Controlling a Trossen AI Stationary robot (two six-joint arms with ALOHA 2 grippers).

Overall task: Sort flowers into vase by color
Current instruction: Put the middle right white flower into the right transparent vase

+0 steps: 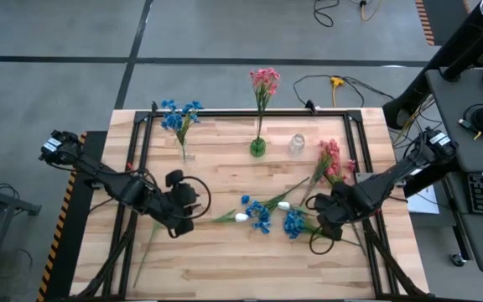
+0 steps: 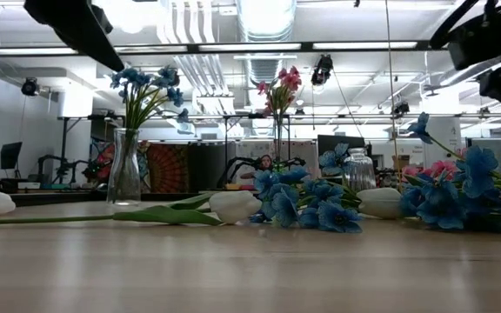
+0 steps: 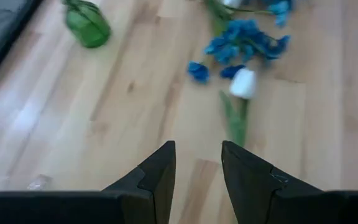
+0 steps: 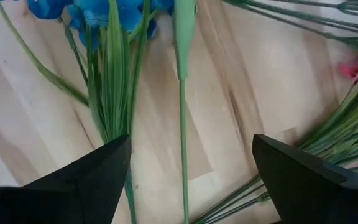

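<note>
The right fingers [image 4: 185, 180] are wide open over green stems [image 4: 183, 124], holding nothing. They could pinch several stems together. The left fingers [image 3: 197, 171] are a little apart, empty, with a white bud [image 3: 242, 83] ahead.

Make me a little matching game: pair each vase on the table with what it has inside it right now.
Things:
1. clear vase
2. green vase
3. glass jar

Contents:
A. pink flowers
B. nothing
C. blue flowers

Pairs: 1-C, 2-A, 3-B
</note>
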